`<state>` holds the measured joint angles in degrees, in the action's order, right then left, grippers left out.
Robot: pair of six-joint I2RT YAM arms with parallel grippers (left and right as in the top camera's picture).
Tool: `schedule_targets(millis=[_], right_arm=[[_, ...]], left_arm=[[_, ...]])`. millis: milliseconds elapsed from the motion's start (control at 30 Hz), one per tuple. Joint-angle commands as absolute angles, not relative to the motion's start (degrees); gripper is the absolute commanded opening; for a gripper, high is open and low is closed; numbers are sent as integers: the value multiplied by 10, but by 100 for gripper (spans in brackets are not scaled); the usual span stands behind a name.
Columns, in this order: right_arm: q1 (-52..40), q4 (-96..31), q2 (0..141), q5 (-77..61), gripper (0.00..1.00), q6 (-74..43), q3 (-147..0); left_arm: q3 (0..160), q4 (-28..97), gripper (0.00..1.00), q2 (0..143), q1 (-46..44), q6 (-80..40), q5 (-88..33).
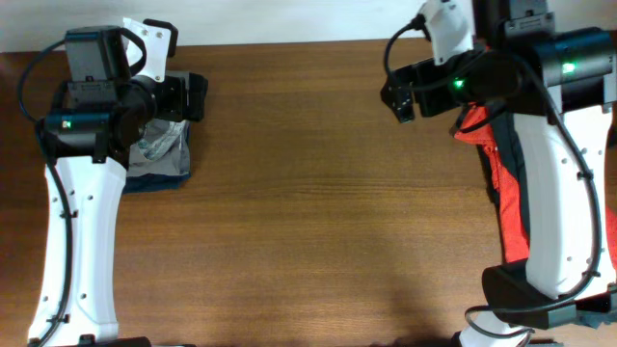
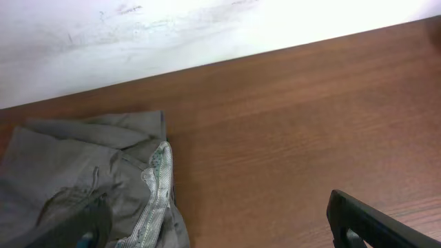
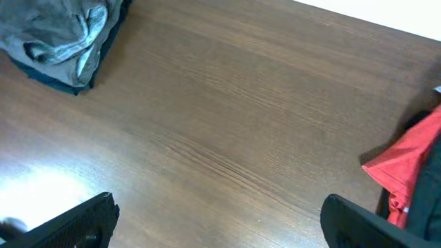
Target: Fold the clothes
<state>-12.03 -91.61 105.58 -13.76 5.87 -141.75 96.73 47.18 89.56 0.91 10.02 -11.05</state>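
The folded grey-khaki trousers [image 1: 159, 151] lie at the far left of the table on a dark navy garment [image 1: 145, 183]. My left gripper [image 1: 193, 96] hovers over their far edge, open and empty. In the left wrist view the trousers [image 2: 83, 186] fill the lower left, one finger above them, the other over bare wood. A red garment [image 1: 501, 159] lies in a pile at the right edge, partly under my right arm. My right gripper [image 1: 400, 101] is open and empty above bare table. The right wrist view shows the trousers [image 3: 58, 34] far off and the red garment [image 3: 410, 169].
The wooden table [image 1: 328, 193] stretches between the two piles. A white wall [image 2: 172, 27] runs along its far edge. Dark cloth [image 1: 506, 207] lies beside the red garment at the right, under my right arm.
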Motion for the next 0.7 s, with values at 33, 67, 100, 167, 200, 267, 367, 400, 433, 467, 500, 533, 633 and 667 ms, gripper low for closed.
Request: schedule_targets(millis=[33,67,100,167,200,267,367,400,433,467,500,533,633,667], right_arm=[[-150,-918,1051,-124,99,62,-1427],[-152,-917,1051,-126,99,59,-1427],[-155,-918,1051,-126,99,57,-1427],[-155,-917,1051,-126,99,58,-1427],[-154,-918,1051,-126,98,57,-1427],[-154,-918,1051,-126,99,57,-1427],[-154,-918,1051,-126,99,57,-1427],[-154,-919,1051,-126,99,58,-1427],[-154,-924,1051,-125,99,58,-1427],[-154,-929,1052,-125,99,58,-1427],[-154,-931,1051,-123,99,58,-1427],[-154,-931,1047,-119,99,58,-1427],[-162,-914,1024,-84,99,58,-1427],[-163,-899,1015,-76,99,58,-1427]], left_arm=[[968,472,99,885,8,93,-111],[968,472,99,885,8,93,-111],[968,472,99,885,8,93,-111],[968,472,99,885,8,93,-111],[968,472,99,885,8,93,-111],[968,472,99,885,8,93,-111],[968,472,99,885,8,93,-111],[968,472,99,885,8,93,-111],[968,472,99,885,8,93,-111],[968,472,99,885,8,93,-111],[968,472,99,885,8,93,-111],[968,472,99,885,8,93,-111],[968,472,99,885,8,93,-111],[968,472,99,885,8,93,-111]])
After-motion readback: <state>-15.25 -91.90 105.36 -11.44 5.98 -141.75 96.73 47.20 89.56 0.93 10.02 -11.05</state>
